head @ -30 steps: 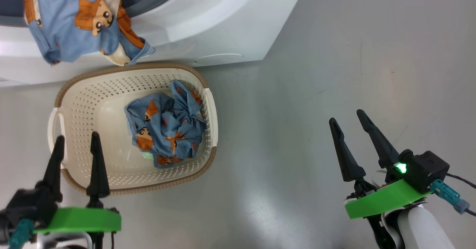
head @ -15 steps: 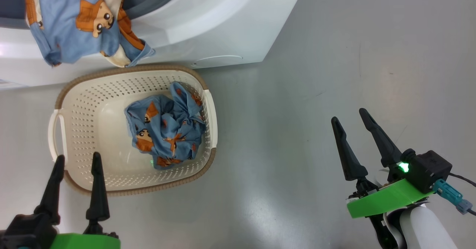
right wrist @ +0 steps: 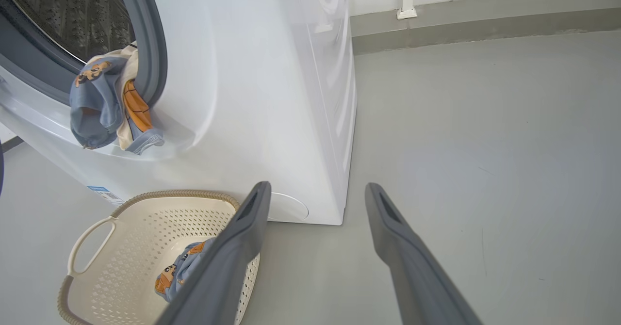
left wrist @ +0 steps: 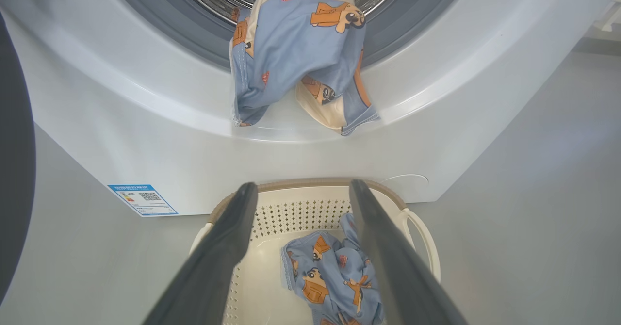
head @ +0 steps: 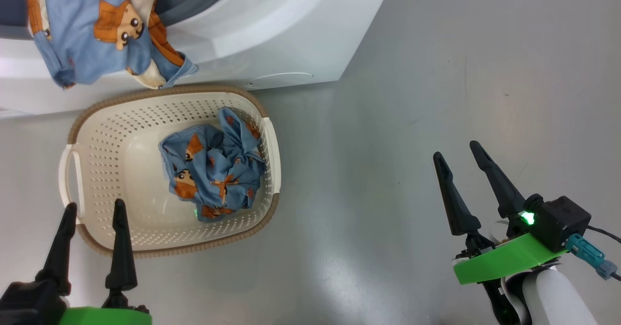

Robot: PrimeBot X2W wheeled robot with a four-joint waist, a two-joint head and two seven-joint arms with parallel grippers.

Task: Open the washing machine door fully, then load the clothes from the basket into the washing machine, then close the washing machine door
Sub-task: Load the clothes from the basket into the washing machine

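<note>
The washing machine (head: 271, 39) stands open, and one of the clothes, light blue with cream (head: 97, 29) parts, hangs over its grey gasket lip, half in the steel drum (left wrist: 301, 58). Another light blue garment (head: 213, 170) lies crumpled in the cream basket (head: 97, 170) on the floor in front. My left gripper (head: 95, 206) is open and empty at the basket's near left corner. Well to the right of the basket, my right gripper (head: 456, 150) hangs open over bare floor. The washing machine door shows as a dark rim (left wrist: 14, 170) at the left edge of the left wrist view.
The grey floor (head: 436, 73) stretches to the right of the machine and basket. A blue label sticker (left wrist: 143, 199) sits low on the machine's front. A wall base with a white bracket (right wrist: 406, 9) runs behind the machine.
My left gripper has drawn back from above the basket's near left part to its near edge. The right gripper has barely moved. The clothes lie as before.
</note>
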